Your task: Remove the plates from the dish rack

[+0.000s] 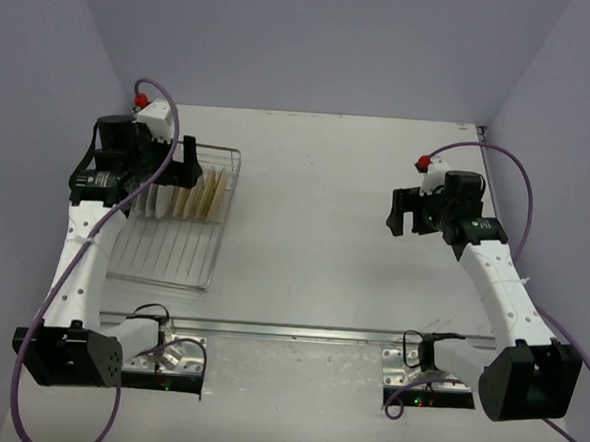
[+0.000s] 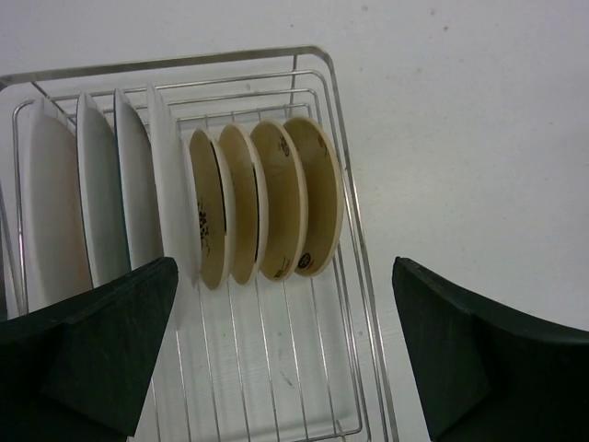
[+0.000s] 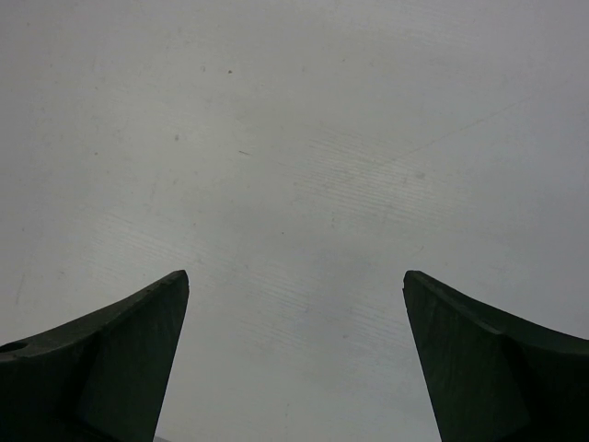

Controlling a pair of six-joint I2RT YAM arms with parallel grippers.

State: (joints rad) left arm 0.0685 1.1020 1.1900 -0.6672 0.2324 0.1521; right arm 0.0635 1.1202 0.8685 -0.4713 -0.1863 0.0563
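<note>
The silver wire dish rack (image 1: 162,258) lies on the left of the table. Several plates stand on edge in its far half: white ones (image 1: 156,201) to the left and smaller tan ones (image 1: 208,194) to the right. In the left wrist view the white plates (image 2: 101,203) and tan plates (image 2: 299,198) stand in a row on the rack (image 2: 267,368). My left gripper (image 1: 178,169) is open and empty above the plates, touching none; its jaws (image 2: 285,350) are wide apart. My right gripper (image 1: 405,216) is open and empty over bare table (image 3: 294,359).
The near half of the rack holds nothing. The white table (image 1: 314,232) stretches between the rack and the right arm. Purple walls close in the back and both sides. The arm bases sit on a metal rail (image 1: 298,331) at the near edge.
</note>
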